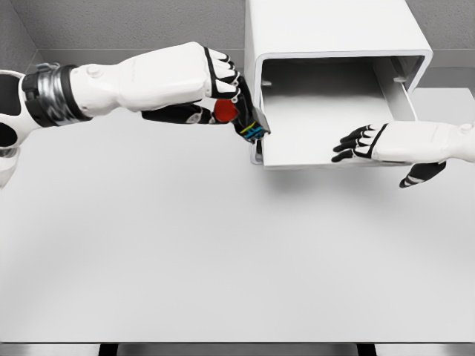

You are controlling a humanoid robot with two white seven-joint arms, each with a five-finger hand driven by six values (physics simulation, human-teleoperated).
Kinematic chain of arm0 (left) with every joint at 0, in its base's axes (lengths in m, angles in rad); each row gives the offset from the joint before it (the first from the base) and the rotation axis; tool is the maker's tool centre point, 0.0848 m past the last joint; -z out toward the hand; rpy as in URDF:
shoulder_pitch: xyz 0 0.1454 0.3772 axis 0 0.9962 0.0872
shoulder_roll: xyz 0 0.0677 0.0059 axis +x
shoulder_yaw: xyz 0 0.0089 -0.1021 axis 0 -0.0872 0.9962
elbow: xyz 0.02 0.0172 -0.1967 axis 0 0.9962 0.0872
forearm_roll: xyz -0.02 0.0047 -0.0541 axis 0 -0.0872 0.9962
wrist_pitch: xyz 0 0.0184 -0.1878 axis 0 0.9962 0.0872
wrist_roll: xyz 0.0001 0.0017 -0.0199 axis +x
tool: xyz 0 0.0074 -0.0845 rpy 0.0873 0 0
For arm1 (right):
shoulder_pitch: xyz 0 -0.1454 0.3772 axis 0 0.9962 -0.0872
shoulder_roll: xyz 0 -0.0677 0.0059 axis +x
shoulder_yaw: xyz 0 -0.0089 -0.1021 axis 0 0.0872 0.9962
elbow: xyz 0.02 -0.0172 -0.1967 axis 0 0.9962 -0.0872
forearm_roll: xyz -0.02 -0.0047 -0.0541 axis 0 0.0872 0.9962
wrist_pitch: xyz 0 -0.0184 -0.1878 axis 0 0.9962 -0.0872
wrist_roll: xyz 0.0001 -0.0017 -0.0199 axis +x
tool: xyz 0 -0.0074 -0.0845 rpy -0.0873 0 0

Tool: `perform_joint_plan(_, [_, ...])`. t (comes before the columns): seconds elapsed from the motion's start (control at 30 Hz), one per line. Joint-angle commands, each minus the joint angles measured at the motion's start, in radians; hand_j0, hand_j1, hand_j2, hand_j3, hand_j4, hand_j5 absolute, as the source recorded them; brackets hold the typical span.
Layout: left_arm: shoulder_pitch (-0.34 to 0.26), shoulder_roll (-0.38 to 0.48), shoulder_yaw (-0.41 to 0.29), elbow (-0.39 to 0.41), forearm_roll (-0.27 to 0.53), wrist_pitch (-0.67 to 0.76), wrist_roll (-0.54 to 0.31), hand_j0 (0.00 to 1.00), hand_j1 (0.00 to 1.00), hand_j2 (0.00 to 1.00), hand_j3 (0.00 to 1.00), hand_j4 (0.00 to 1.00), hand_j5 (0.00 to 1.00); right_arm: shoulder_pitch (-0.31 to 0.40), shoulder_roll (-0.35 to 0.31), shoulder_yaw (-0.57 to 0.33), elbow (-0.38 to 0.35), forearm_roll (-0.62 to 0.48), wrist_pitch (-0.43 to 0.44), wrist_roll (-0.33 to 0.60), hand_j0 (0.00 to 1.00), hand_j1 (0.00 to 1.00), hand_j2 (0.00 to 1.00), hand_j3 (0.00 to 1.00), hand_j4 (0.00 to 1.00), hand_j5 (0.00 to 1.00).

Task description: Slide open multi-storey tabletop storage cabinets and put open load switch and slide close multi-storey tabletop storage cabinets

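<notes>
Drawer [326, 122] of the white tabletop storage cabinet [326, 30] partly slid out toward the near side, tray bare inside as far as visible; opening step still under way

Load switch [249, 122] not yet in the drawer: held in left hand [200, 78], just at the drawer's left front corner, hanging over or touching the left wall, can't tell which. Black body with coloured terminals pointing down and to the right, red knob [225, 110] toward the palm

Left fingers curled tight around the switch, thumb underneath, a full grasp rather than a fingertip pinch

Right hand [371, 142] over the drawer's near right part, fingers loosely spread and slightly bent, holding nothing. Contact with the drawer floor or front lip not resolvable from this view; thumb [423, 174] hanging below the front edge

Remaining, by judgement:
- finish sliding the drawer out
- carry the switch right, clear of the left wall, over the tray
- lower and release inside
- pull both hands clear
- push the drawer back toward the far side until flush

Under a third done; opening in progress, closing untouched

Risk: switch catching on the left wall or corner on the way in. Right hand inside the tray also crowds the drop zone. White table [223, 259] otherwise carries only the cabinet in view
</notes>
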Motion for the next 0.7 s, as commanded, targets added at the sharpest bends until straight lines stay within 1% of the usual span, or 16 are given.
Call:
perform_joint_plan(0.0, [0.000, -0.001, 0.000, 0.001, 0.010, 0.002, 0.001, 0.45, 0.45, 0.45, 0.45, 0.45, 0.45, 0.000, 0.002, 0.013, -0.024, -0.034, -0.028, 0.003, 1.00, 1.00, 1.00, 1.00, 1.00, 1.00])
perform_joint_plan(0.07, [-0.002, 0.001, 0.000, 0.001, 0.014, 0.002, 0.001, 0.45, 0.45, 0.45, 0.45, 0.45, 0.45, 0.000, -0.003, 0.013, -0.032, -0.034, -0.028, 0.003, 1.00, 1.00, 1.00, 1.00, 1.00, 1.00])
perform_joint_plan(0.2, [-0.002, -0.004, 0.001, 0.001, 0.015, 0.002, 0.001, 0.45, 0.45, 0.45, 0.45, 0.45, 0.45, 0.005, -0.040, 0.013, -0.037, -0.034, -0.028, 0.003, 1.00, 1.00, 1.00, 1.00, 1.00, 1.00])
perform_joint_plan(0.4, [-0.009, -0.007, 0.003, 0.003, 0.014, 0.002, -0.001, 0.45, 0.45, 0.45, 0.45, 0.45, 0.45, 0.017, -0.075, 0.011, -0.038, -0.038, -0.028, 0.003, 1.00, 1.00, 1.00, 1.00, 1.00, 1.00])
perform_joint_plan(0.5, [-0.017, -0.014, 0.001, 0.001, 0.009, 0.002, -0.001, 0.45, 0.45, 0.45, 0.45, 0.45, 0.45, 0.017, -0.083, 0.008, -0.038, -0.042, -0.028, 0.003, 1.00, 1.00, 1.00, 1.00, 1.00, 1.00])
perform_joint_plan(0.57, [-0.015, -0.040, 0.001, 0.001, 0.003, 0.002, 0.001, 0.44, 0.44, 0.44, 0.44, 0.44, 0.44, 0.017, -0.083, 0.008, -0.044, -0.042, -0.028, 0.003, 1.00, 1.00, 1.00, 1.00, 1.00, 1.00])
perform_joint_plan(0.67, [-0.018, -0.047, 0.001, 0.001, 0.004, 0.002, -0.001, 0.44, 0.44, 0.44, 0.44, 0.44, 0.44, 0.009, -0.084, 0.005, -0.047, -0.047, -0.028, 0.003, 1.00, 1.00, 1.00, 1.00, 1.00, 1.00])
